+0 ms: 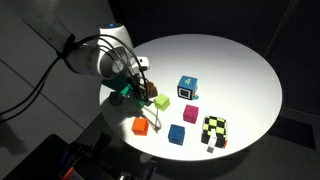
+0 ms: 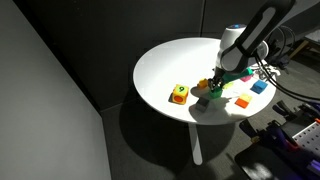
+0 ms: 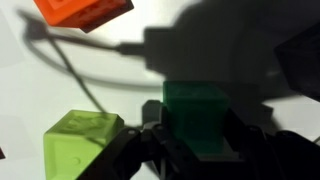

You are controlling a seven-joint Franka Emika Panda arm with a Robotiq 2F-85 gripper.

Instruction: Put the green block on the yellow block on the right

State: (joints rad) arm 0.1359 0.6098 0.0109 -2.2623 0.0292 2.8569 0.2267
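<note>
The green block [image 3: 200, 115] is a dark green cube that sits between my gripper's [image 3: 196, 150] two dark fingers in the wrist view, and the fingers press on its sides. The yellow block [image 3: 82, 140], a plain lime-yellow cube, lies just beside the fingers. In an exterior view my gripper [image 1: 138, 90] is low over the near-left part of the round white table [image 1: 240, 60], with the yellow block [image 1: 160, 101] right next to it. In the opposite exterior view my gripper [image 2: 221, 86] is at the table's right side. Whether the green block touches the table is hidden.
An orange block [image 1: 140, 125] with a thin cable's shadow by it, a blue cube [image 1: 177, 133], a magenta cube [image 1: 190, 113], a yellow-and-black checkered cube [image 1: 214, 130] and a numbered cube [image 1: 187, 87] stand around. The numbered cube also shows in an exterior view [image 2: 179, 94].
</note>
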